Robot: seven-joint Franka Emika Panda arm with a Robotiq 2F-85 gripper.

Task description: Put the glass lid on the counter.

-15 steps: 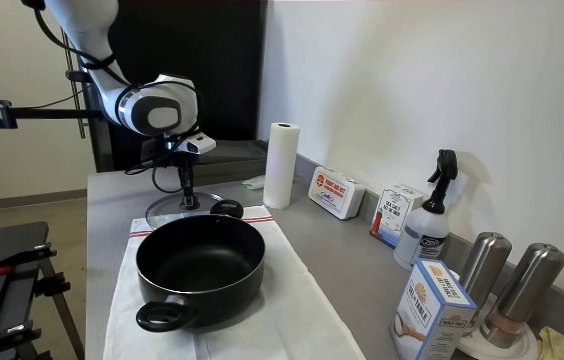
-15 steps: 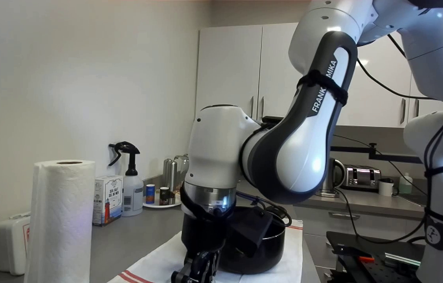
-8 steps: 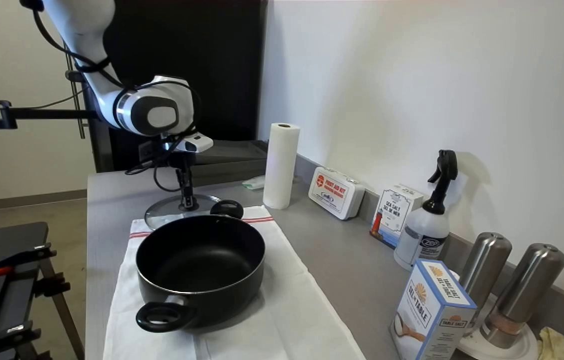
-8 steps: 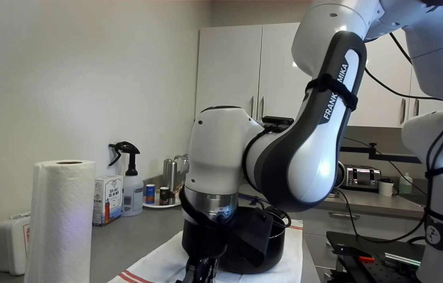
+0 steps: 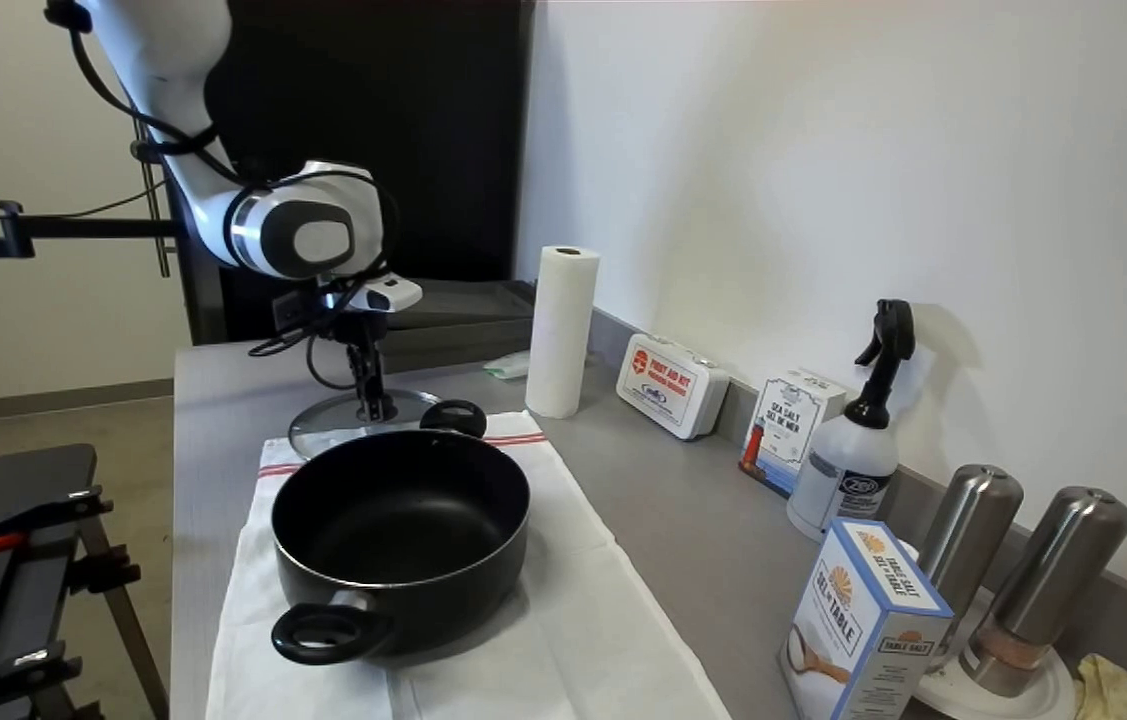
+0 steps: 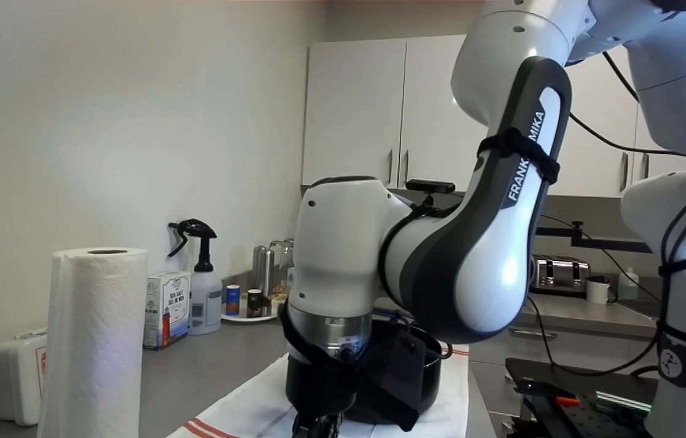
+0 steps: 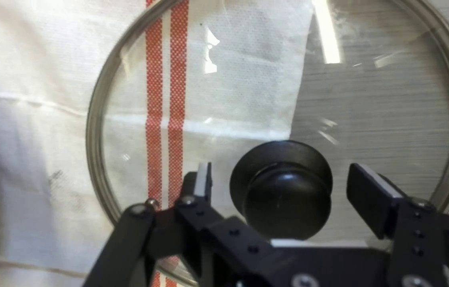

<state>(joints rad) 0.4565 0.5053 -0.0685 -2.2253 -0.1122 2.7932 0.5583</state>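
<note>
Empty, wide-spread black metal gripper (image 7: 282, 181) straddled the round clear-glass lid's (image 7: 244, 99) black knob (image 7: 287, 203). Looked like release; next needed rising clear.

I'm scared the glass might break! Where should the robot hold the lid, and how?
Probably by the knob, from straight above. The lid seems to lie flat, its round knob sticking up in the middle, and the open tool has it between its fingers. The thin rim is low, so likely harder to pinch.

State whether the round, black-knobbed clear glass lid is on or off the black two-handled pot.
Off: in an exterior view, the pot stands uncovered, dark inside visible, the lid beyond it.
</note>
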